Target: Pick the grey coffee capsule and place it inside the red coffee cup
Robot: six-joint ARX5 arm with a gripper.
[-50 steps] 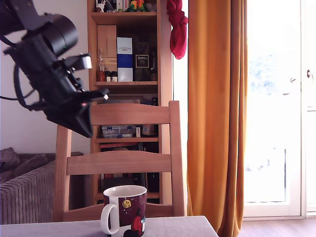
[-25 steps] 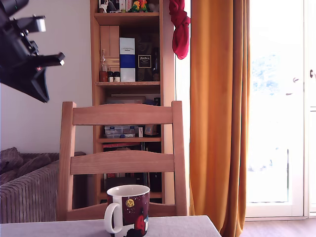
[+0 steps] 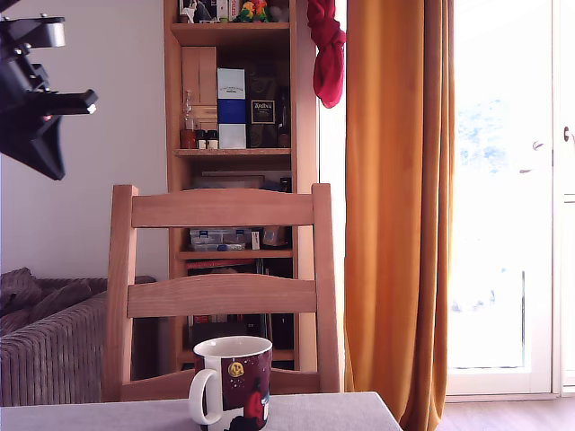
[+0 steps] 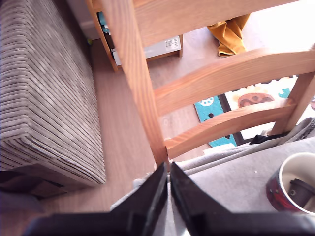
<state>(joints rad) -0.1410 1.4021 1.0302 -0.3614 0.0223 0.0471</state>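
Pincer (image 4: 169, 189) closed, empty; red coffee cup (image 3: 232, 382) emblem print unreadable.

Black arm (image 3: 27, 99), silver bracket; black tapered pincer (image 4: 169, 189) fingers.

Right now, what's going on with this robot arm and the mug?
The gripper is raised high at the exterior view's left, above and off to one side of the red coffee cup, with its fingers nearly closed and nothing between them. The cup stands upright on the grey table in front of a wooden chair. In the wrist view, a dark grey object lies inside the cup, probably the capsule, so the placing looks done.
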